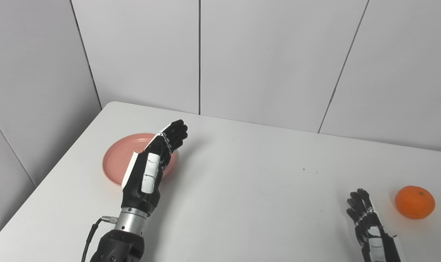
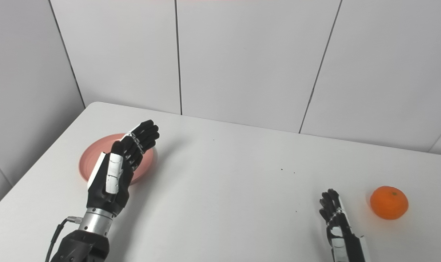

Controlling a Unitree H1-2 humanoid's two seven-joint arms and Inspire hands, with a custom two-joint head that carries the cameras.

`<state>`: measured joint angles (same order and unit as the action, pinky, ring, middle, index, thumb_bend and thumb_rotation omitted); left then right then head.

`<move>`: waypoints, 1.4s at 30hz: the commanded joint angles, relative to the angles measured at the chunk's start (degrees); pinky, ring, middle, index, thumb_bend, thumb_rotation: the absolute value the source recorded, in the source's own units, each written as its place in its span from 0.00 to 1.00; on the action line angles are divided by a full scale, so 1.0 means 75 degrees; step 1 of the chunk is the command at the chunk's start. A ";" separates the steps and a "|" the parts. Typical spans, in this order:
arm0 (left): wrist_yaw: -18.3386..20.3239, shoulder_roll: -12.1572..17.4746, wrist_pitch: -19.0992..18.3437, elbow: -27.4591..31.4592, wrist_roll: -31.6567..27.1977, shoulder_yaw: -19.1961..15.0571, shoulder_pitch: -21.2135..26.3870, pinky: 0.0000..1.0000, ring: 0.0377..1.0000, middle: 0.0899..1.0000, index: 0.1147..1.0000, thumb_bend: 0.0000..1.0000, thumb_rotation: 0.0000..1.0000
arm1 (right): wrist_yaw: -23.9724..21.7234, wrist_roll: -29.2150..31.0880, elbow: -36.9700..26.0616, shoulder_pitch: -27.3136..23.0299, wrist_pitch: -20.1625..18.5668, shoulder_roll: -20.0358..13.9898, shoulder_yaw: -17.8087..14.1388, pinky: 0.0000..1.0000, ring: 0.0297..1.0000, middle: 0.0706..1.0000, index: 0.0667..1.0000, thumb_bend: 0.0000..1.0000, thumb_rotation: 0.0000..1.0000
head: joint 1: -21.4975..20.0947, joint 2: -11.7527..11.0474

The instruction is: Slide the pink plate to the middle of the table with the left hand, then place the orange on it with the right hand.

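Note:
The pink plate (image 1: 120, 157) lies on the left part of the white table (image 1: 242, 182), toward the back. My left hand (image 1: 153, 163) is raised over the plate's right side, open, fingers stretched toward the back, holding nothing; it hides part of the plate. The orange (image 1: 414, 202) sits near the right edge of the table. My right hand (image 1: 366, 218) stands open at the bottom right, just left of the orange and apart from it, fingers pointing up.
Grey wall panels (image 1: 271, 58) close in the table at the back and left. The table's back left corner is rounded, close behind the plate. A few dark specks (image 1: 303, 169) dot the tabletop right of centre.

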<state>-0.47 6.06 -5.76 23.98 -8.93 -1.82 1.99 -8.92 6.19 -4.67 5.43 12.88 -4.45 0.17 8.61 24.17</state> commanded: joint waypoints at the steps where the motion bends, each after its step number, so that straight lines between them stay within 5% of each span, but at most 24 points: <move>1: 0.0158 0.0218 0.0151 0.0126 -0.0037 -0.0154 0.0400 0.91 0.86 0.84 0.79 0.90 0.98 | -0.0015 0.0096 0.1099 0.0411 0.0317 0.0280 0.0141 0.97 0.95 0.95 0.96 0.83 0.98 | 0.0004 -0.0005; 14: 0.0356 0.1300 0.0047 -0.0389 -0.0201 -0.1084 0.1726 0.86 0.84 0.81 0.79 0.93 0.98 | -0.0049 0.0125 0.1130 0.0399 0.0294 0.0273 0.0129 0.97 0.96 0.95 0.96 0.82 0.98 | 0.0004 -0.0005; 22: 0.0761 0.1925 0.0570 -0.1413 -0.0504 -0.1543 0.2208 0.88 0.85 0.83 0.83 0.94 0.96 | -0.0065 0.0146 0.1191 0.0373 0.0290 0.0276 0.0123 0.96 0.96 0.95 0.95 0.83 0.97 | 0.0003 -0.0011; 30: 0.1376 0.2276 0.0569 -0.2839 -0.1744 -0.2162 0.2650 0.92 0.88 0.85 0.86 0.91 0.95 | -0.0069 0.0136 0.1295 0.0326 0.0324 0.0291 0.0112 0.96 0.96 0.95 0.95 0.83 0.97 | 0.0013 -0.0043; 42: 0.2296 0.2595 0.1224 -0.5475 -0.2727 -0.2895 0.3245 0.99 0.93 0.91 0.92 0.95 0.90 | -0.0061 0.0121 0.1273 0.0343 0.0298 0.0324 0.0125 0.97 0.97 0.96 0.96 0.83 0.96 | -0.0005 -0.0018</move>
<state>14.47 22.79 -0.61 -17.31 -27.79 -22.65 21.92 -9.28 6.23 -4.07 4.68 12.96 -4.27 0.01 8.53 23.99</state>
